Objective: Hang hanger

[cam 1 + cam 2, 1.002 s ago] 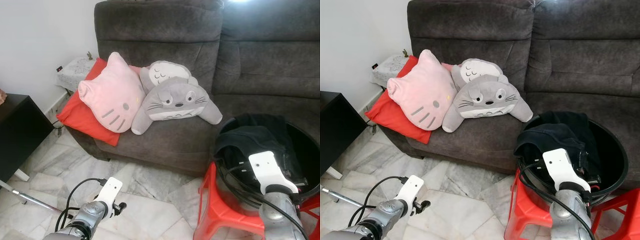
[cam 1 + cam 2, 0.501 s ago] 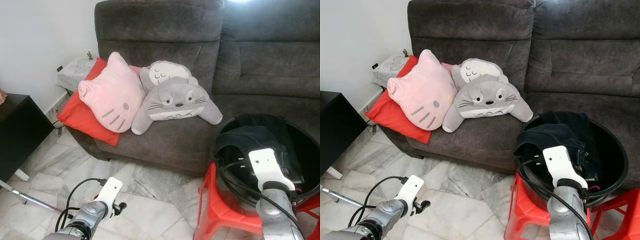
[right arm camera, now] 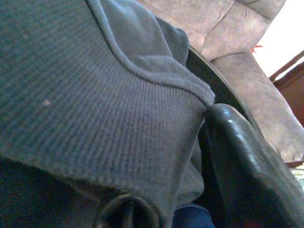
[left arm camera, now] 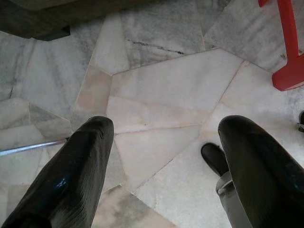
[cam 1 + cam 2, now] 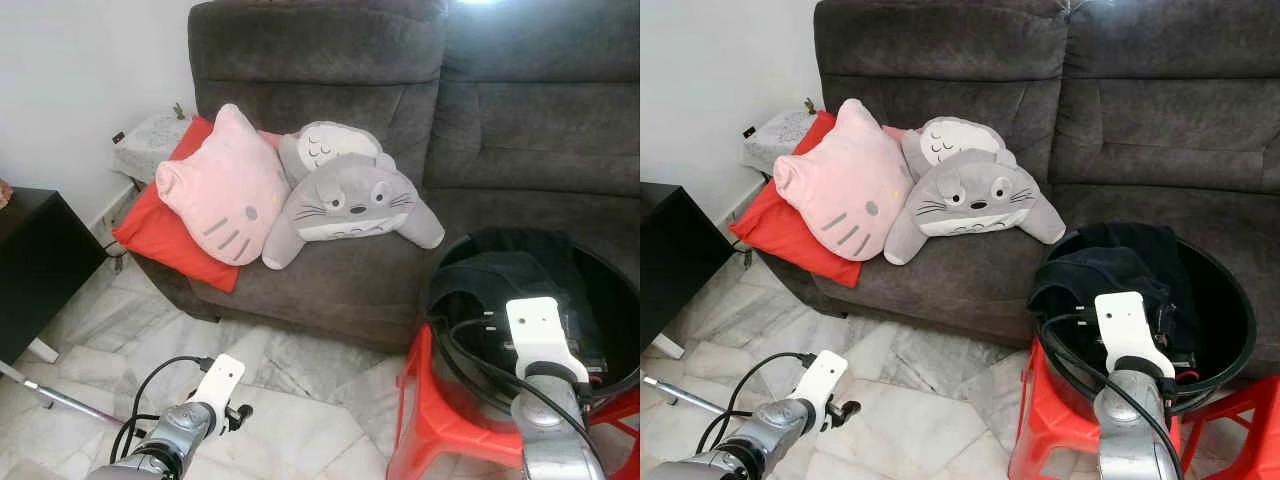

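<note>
Sofa [image 5: 330, 270]: fills the upper frame, cushions at its left.
Basket [image 5: 1230, 300]: lower right, on a red stool [image 5: 1040, 440].
Dark clothes [image 5: 1110, 270]: soft, limp, light; I judge any hanger buried beneath, unseen.
My right gripper [image 3: 190, 190]: pressed into the knit; whether it grips I cannot tell.
My left gripper [image 4: 161, 166]: fingers spread, idle over floor.

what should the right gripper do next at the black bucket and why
Probably close the right gripper on the dark knitted garment and lift it. Its black fingers sit against that cloth inside the round black plastic bucket on the red plastic stool; the left gripper hangs open over the marble floor.
</note>
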Controlling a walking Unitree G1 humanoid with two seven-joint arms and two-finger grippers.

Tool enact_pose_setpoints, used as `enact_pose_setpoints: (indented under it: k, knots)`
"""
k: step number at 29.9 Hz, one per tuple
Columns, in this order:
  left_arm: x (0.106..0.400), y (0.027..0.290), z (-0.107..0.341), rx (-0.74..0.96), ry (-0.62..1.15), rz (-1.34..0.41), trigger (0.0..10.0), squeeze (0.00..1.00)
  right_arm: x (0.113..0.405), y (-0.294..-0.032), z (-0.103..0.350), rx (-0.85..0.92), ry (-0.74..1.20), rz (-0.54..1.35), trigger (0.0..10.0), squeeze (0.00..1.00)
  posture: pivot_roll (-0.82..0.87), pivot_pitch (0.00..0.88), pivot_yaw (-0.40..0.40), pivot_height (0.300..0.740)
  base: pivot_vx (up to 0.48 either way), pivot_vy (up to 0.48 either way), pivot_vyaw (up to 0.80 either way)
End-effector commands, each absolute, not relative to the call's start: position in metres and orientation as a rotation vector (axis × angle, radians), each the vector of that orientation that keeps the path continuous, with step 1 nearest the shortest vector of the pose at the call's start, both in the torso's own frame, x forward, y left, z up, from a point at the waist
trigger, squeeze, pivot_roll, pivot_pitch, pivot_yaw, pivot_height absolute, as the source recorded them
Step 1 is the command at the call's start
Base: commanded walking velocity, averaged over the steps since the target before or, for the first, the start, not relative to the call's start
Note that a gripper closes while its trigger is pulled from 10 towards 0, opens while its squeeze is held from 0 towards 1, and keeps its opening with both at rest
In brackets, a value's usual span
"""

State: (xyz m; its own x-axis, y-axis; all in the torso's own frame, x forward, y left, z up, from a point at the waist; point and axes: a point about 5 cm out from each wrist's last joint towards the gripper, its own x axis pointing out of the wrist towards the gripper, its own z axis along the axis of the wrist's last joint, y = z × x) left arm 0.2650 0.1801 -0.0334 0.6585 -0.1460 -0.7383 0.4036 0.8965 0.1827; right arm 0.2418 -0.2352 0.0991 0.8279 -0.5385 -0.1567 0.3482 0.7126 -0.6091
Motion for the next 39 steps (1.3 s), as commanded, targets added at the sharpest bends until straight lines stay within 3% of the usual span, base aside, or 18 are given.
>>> enact_pose_setpoints:
  k: [1,26,39]
  knots:
    - [0.264,0.184,-0.034,0.361,0.798,-0.311,10.0,0.0,0.245,-0.231,0.099,-0.581,0.331,-0.476,0.0,0.0,-0.27,0.0,0.123,0.74,0.0,0.0,0.0]
    - [0.264,0.184,-0.034,0.359,0.797,-0.309,10.0,0.0,0.251,-0.228,0.108,-0.599,0.269,-0.452,0.0,0.0,-0.27,0.0,0.123,0.74,0.0,0.0,0.0]
    - [0.264,0.184,-0.034,0.361,0.798,-0.31,10.0,0.0,0.27,-0.199,0.174,-0.644,-0.099,-0.343,0.0,0.0,-0.27,0.0,0.123,0.74,0.0,0.0,0.0]
